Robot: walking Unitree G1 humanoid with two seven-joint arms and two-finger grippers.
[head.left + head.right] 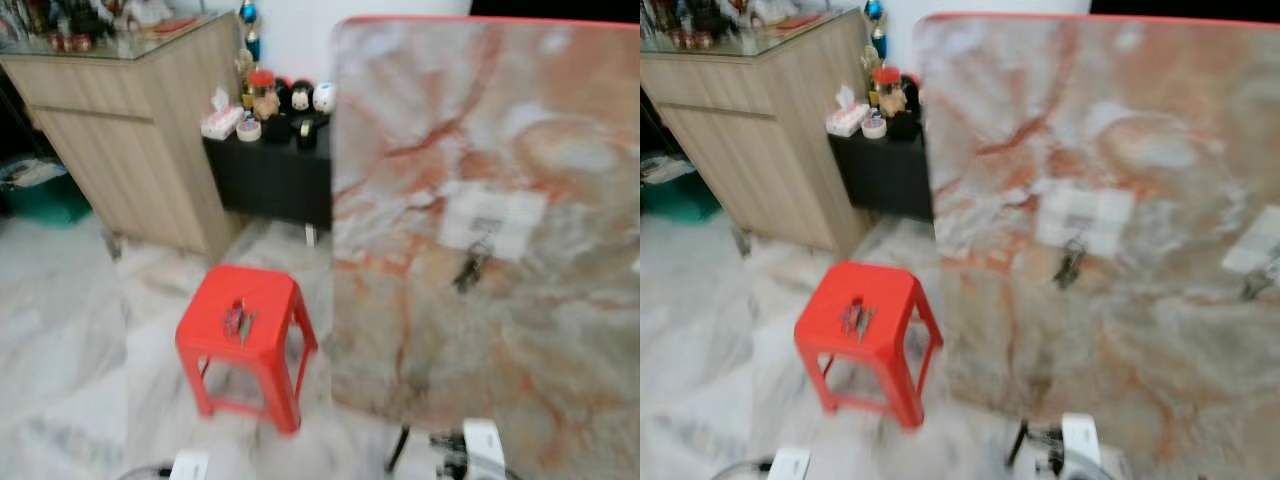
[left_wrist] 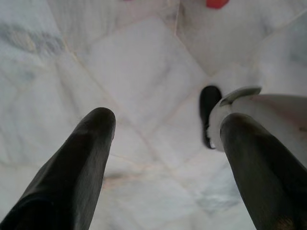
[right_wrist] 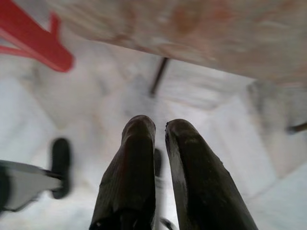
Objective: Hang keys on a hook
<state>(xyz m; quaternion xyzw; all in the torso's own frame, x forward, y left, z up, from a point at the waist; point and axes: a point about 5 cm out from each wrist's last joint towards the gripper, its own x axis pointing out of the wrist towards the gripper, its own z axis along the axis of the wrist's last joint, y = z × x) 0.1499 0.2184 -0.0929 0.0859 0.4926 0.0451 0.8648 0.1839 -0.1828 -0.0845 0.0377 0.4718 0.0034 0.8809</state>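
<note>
A bunch of keys (image 1: 238,320) lies on top of a red plastic stool (image 1: 272,298) on the marble floor. To its right stands an upright marble-patterned board (image 1: 480,130). The board carries a white plate (image 1: 495,222) with a dark hook (image 1: 472,266) below it. A second hook (image 1: 1255,282) sits near the board's right edge. My left gripper (image 2: 168,120) hangs open over bare floor tiles, holding nothing. The right gripper (image 3: 159,123) is shut, empty, and points at the floor below the board's lower edge.
A wooden cabinet (image 1: 130,130) stands at the back left, with a green bin (image 1: 45,195) beside it. A low black table (image 1: 270,175) with small trinkets sits between cabinet and board. A thin dark stand leg (image 1: 398,450) props the board. The eye views are blurred.
</note>
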